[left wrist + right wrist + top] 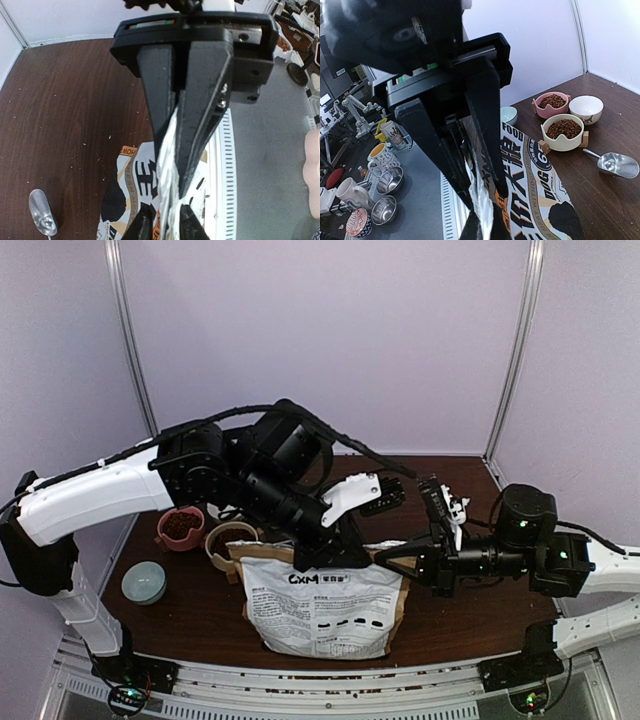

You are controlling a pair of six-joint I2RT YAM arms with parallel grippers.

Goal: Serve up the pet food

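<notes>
The brown-and-white CXM bag (325,605) stands upright at the table's front middle. My left gripper (338,552) is shut on the bag's top edge (172,192). My right gripper (385,560) is shut on the same top edge from the right (485,200). The bag's mouth is pinched flat between both pairs of fingers. The pet food (562,128) fills a cream bowl (563,142), and more of it (551,101) lies in a pink bowl (181,528). The silver scoop (615,164) lies empty on the table (42,220).
An empty white bowl (586,108) stands beside the pink one. A light blue bowl (144,582) sits at the front left. Loose crumbs dot the dark wooden table (75,100). The left arm hides part of the cream bowl (228,540) from above.
</notes>
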